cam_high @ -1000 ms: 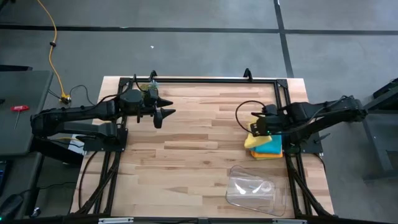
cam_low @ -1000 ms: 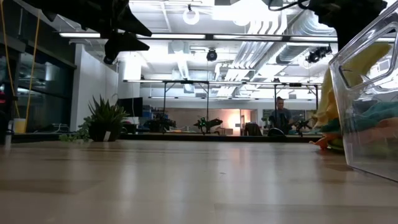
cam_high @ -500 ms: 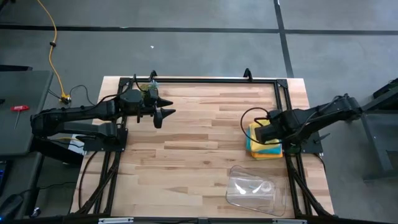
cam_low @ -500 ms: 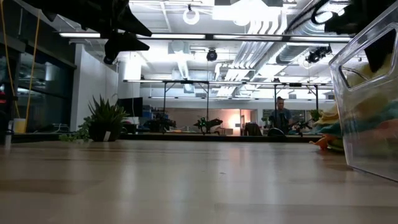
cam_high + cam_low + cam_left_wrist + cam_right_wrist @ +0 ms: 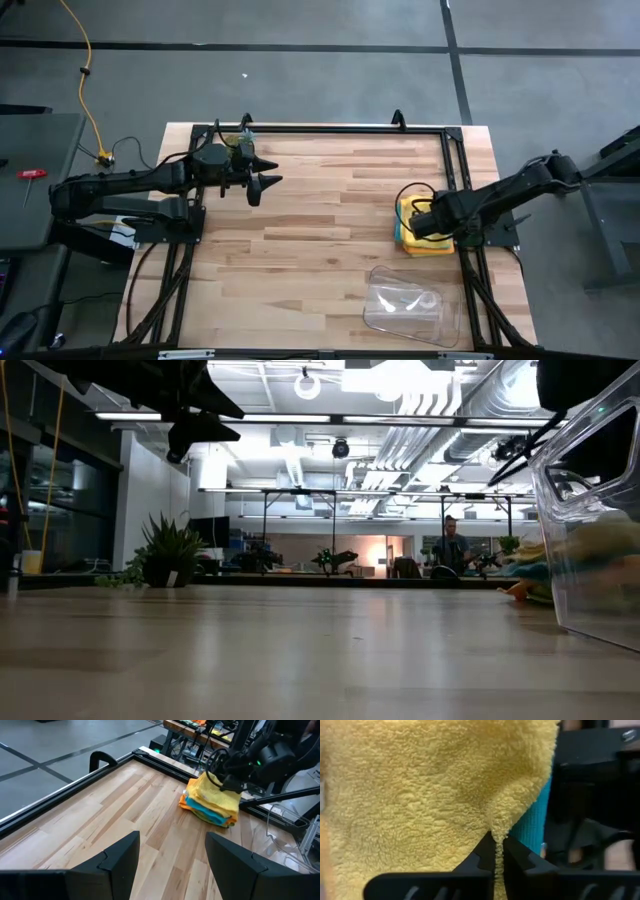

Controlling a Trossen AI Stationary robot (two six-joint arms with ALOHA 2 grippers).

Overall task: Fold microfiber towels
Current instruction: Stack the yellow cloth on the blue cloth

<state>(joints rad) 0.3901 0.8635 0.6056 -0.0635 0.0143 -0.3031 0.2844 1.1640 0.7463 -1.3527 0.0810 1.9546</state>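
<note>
A stack of microfiber towels (image 5: 408,240) lies at the table's right edge, with the yellow towel (image 5: 212,795) on top of a teal one (image 5: 537,827) and an orange one (image 5: 186,805) at the bottom. My right gripper (image 5: 497,851) is down on the stack, shut on the yellow towel. My left gripper (image 5: 268,172) hangs open above the table's far left part, with nothing between its fingers (image 5: 120,855). My right gripper pinches a raised ridge of the yellow towel (image 5: 498,832) between its two fingers, close to the towel's edge beside the teal one. The fingers come from above, pointing down. The rest of the towel lies spread on the stack.
A clear plastic tray (image 5: 405,305) lies near the front edge, just in front of the stack. A black frame rail (image 5: 165,762) runs along the far and right edges. Bare wood (image 5: 320,240) fills the middle. A person stands far off in the room.
My right gripper, still shut on the yellow towel, has come down onto the stack, drifting toward the near edge and rolling its wrist. The towel, held up before, has sunk with it and now lies on the pile.
</note>
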